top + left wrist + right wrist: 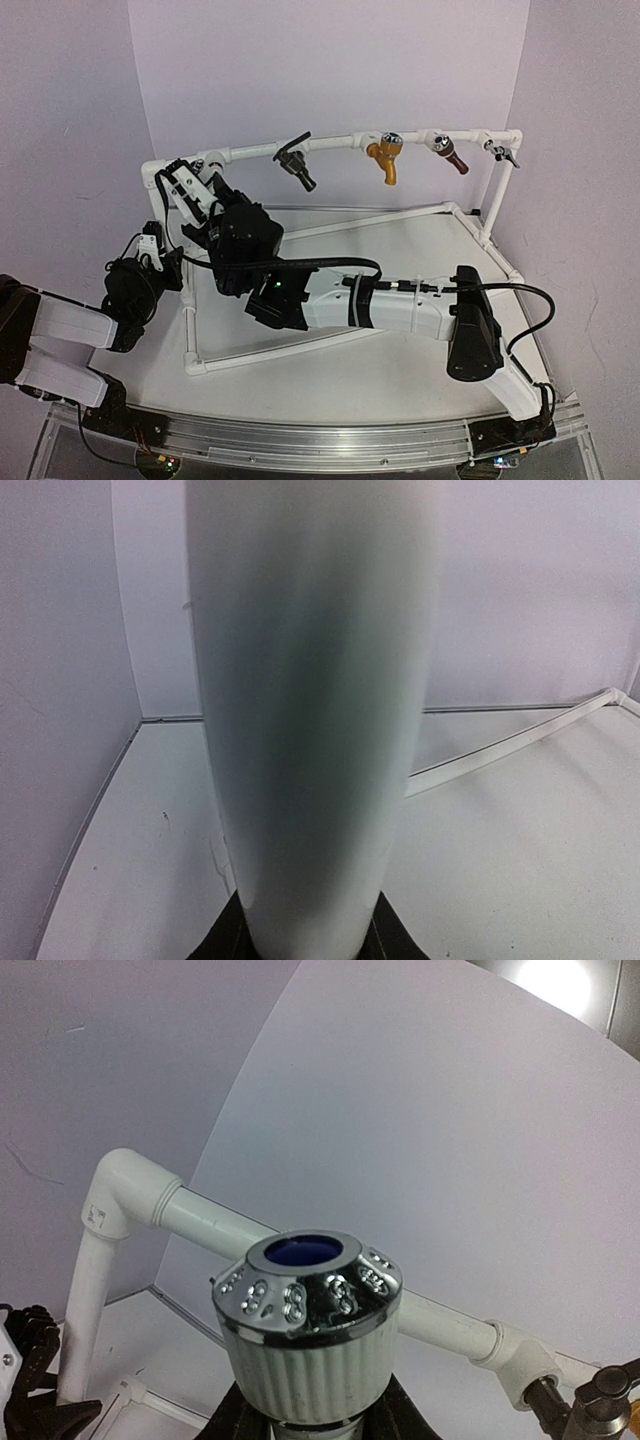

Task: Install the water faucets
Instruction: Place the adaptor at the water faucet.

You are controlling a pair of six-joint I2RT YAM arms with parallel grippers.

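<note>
Item: white tap (305, 1345), clenched in our right tool (192, 190); left tool (152, 246) grasps pipe (310, 730). Hazard: tilted entry cross-threads tap, we judge.

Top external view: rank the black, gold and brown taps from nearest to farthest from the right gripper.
1. Black tap, left part of the top pipe.
2. Gold tap, middle.
3. Brown tap, right of middle.
</note>
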